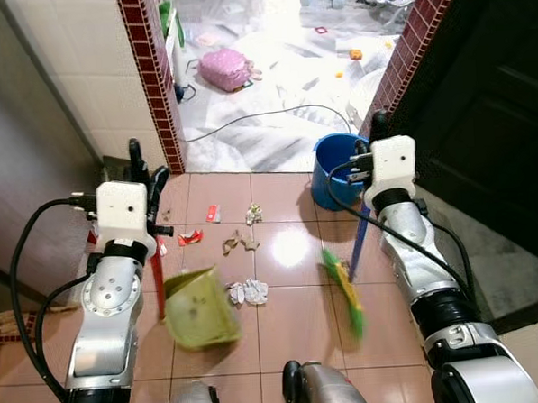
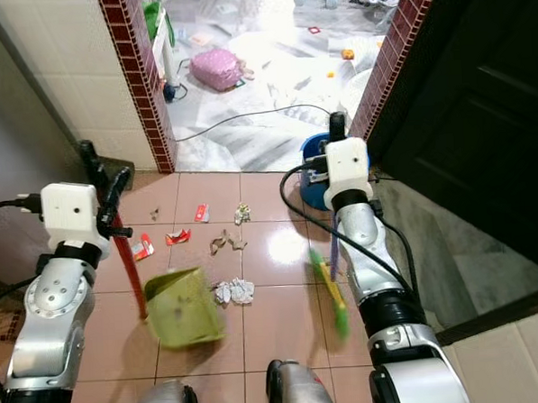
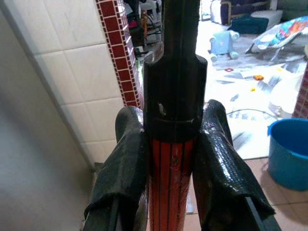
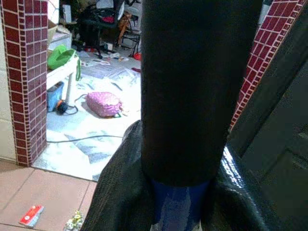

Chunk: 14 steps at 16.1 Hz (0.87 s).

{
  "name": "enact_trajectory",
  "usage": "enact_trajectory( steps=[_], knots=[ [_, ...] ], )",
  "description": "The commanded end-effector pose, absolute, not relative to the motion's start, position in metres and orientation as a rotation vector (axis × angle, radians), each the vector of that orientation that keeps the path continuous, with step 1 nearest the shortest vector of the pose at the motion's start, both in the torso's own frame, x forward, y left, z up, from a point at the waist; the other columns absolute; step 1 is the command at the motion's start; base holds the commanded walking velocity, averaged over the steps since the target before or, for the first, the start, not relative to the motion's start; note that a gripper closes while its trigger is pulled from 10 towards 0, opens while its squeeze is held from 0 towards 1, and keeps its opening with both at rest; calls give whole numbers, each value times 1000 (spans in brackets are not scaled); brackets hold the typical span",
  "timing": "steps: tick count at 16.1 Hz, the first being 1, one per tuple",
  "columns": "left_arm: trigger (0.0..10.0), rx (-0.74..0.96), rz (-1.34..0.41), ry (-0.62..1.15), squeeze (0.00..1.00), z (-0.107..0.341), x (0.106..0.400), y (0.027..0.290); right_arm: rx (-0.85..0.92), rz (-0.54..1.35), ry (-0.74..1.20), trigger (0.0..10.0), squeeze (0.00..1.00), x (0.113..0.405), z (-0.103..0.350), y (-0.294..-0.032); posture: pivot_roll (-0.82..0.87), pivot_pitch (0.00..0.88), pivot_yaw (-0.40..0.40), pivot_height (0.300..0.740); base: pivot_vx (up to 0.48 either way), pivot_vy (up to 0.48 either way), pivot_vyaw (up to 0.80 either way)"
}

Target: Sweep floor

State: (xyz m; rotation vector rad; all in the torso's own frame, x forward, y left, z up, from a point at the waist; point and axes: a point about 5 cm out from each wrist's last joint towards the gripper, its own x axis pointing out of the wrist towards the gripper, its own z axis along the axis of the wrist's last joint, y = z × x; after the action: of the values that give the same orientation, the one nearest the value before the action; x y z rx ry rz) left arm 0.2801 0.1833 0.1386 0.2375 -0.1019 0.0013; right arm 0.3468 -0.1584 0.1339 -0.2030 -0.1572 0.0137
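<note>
Green dustpan [image 1: 201, 309] hangs at 9 o'clock of crumpled paper [image 1: 248, 293]; left gripper [image 3: 175, 159] clamps its red handle [image 3: 171, 187], right gripper [image 4: 178, 192] clamps the broom [image 1: 344, 292].

Overexposed doorway, tile glare, dustpan [image 1: 201, 307] motion-blurred

we see the floor [image 1: 294, 331] laid in glossy terracotta tiles that throw back a bright glare, strewn with crumpled paper scraps [image 1: 248, 293], while the green dustpan [image 1: 201, 310] and blue bucket [image 1: 335, 166] look like smooth plastic. our left pincer [image 3: 174, 163] has fingers [image 3: 219, 163] wrapped in a wrinkled, slightly shiny black covering, pressed against a ribbed red dustpan handle [image 3: 169, 173] with a matt black cap. our arms [image 1: 108, 309] are brushed silver metal, and the wall [image 1: 72, 67] beside them is pale glazed tile edged with dark red brick-like tiles.
</note>
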Motion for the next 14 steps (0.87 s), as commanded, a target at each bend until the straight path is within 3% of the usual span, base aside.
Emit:
enact_trajectory(
  steps=[1, 5, 7, 14],
  knots=[
    [10000, 292, 11, -175, 0, 150, 283, 182, -185, -3, -175, 10000, 0, 349, 142, -162, 22, 141, -60, 740, 0, 0, 0],
    [10000, 309, 22, -179, 0, 145, 292, 178, -152, -8, -161, 10000, 0, 350, 142, -163, 7, 151, -67, 740, 0, 0, 0],
    [10000, 284, 18, -175, 0, 134, 303, 163, -12, 3, -131, 10000, 0, 351, 142, -161, -5, 153, -70, 740, 0, 0, 0],
    [10000, 252, -37, -170, 0, 116, 320, 126, 169, 71, -148, 10000, 0, 351, 159, -151, -49, 162, -74, 740, 0, 0, 0]
  ],
)
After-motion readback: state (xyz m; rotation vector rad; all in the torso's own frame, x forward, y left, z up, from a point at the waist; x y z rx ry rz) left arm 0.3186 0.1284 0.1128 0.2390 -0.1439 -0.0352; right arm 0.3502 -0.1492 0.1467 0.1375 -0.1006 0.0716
